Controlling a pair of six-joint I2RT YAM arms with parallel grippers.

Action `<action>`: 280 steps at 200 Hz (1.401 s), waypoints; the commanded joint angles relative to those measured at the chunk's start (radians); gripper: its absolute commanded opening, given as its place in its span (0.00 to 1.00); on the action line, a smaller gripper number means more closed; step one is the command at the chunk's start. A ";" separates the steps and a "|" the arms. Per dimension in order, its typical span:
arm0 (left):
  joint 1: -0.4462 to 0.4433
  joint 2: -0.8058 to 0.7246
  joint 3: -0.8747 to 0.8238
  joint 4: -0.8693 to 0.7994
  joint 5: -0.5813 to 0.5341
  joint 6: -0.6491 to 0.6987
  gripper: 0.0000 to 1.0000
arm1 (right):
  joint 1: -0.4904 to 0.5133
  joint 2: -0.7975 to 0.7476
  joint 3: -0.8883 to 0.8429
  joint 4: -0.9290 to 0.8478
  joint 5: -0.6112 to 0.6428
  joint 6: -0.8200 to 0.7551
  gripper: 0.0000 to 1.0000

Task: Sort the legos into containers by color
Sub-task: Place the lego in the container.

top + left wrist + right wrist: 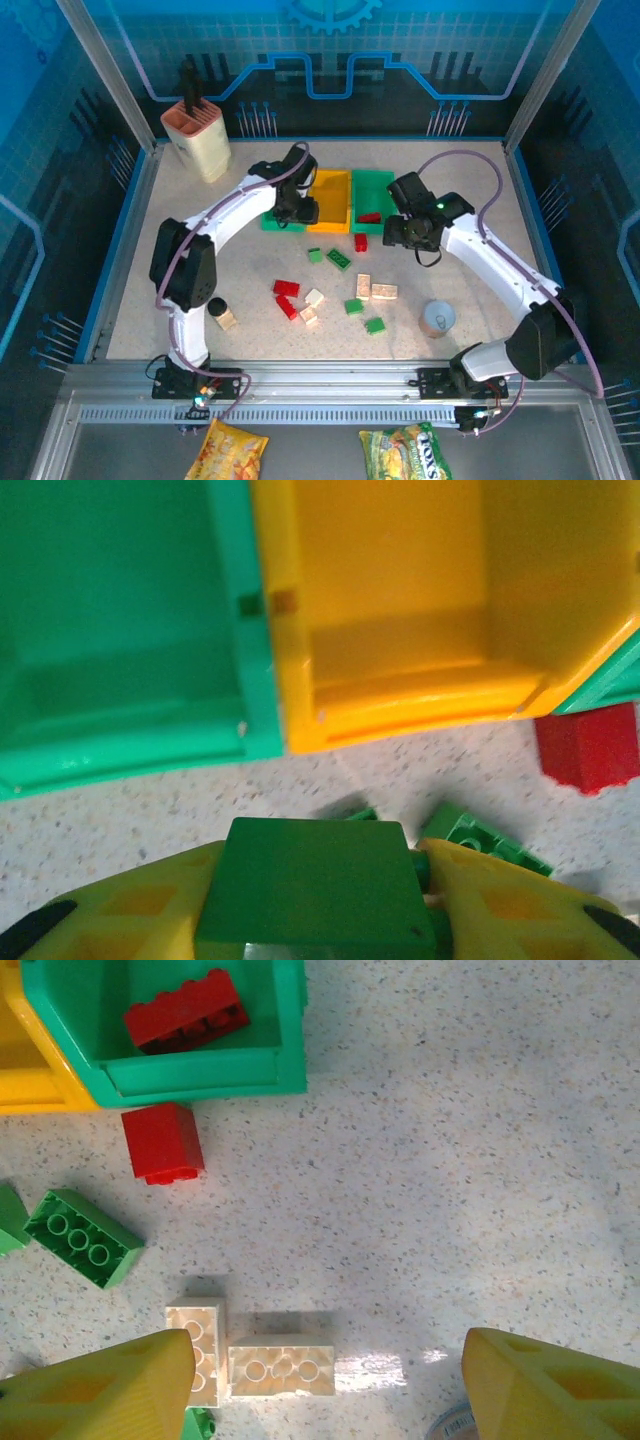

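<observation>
Left gripper (315, 905): clenched on a green brick (310, 875), at the near edge of the left green bin (120, 630), beside the orange-yellow bin (400, 600).
Right gripper (325, 1390): released, fingers wide apart, above two cream bricks (280, 1368).
Right green bin (200, 1075): contains one red brick (187, 1010).
Second red brick (162, 1142): on the table, just near of that bin.

Three bins (329, 186); legos (339, 259): four red, five green, four cream

Setting: a robotics test cell, probably a lab or demo booth. Speckled surface (470, 190) boxed in by aluminium posts (105, 70) and blue wall panels (420, 50) printed with gear and circuit graphics. Left arm (225, 215) and right arm (495, 260) bolted to a slotted rail (330, 380).
</observation>
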State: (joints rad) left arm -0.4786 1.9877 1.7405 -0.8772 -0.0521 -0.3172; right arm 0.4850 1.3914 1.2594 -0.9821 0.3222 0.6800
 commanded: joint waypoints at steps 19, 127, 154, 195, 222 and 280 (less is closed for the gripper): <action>-0.031 0.131 0.224 -0.102 -0.010 -0.062 0.41 | -0.002 -0.089 -0.042 -0.060 0.052 0.032 0.72; -0.064 0.330 0.402 0.026 -0.097 -0.162 0.41 | -0.012 -0.186 -0.075 -0.111 0.079 0.051 0.72; -0.063 0.359 0.397 0.056 -0.117 -0.161 0.41 | -0.013 -0.201 -0.092 -0.112 0.077 0.058 0.72; -0.064 0.402 0.403 0.073 -0.117 -0.166 0.43 | -0.013 -0.213 -0.110 -0.112 0.073 0.065 0.72; -0.064 0.410 0.405 0.072 -0.115 -0.168 0.46 | -0.014 -0.217 -0.114 -0.113 0.074 0.064 0.72; -0.065 0.378 0.405 0.063 -0.112 -0.165 0.54 | -0.014 -0.207 -0.103 -0.107 0.081 0.057 0.72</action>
State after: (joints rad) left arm -0.5350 2.3856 2.1189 -0.8135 -0.1535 -0.4728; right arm 0.4812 1.1908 1.1572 -1.0702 0.3859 0.7258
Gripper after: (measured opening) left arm 0.537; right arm 0.720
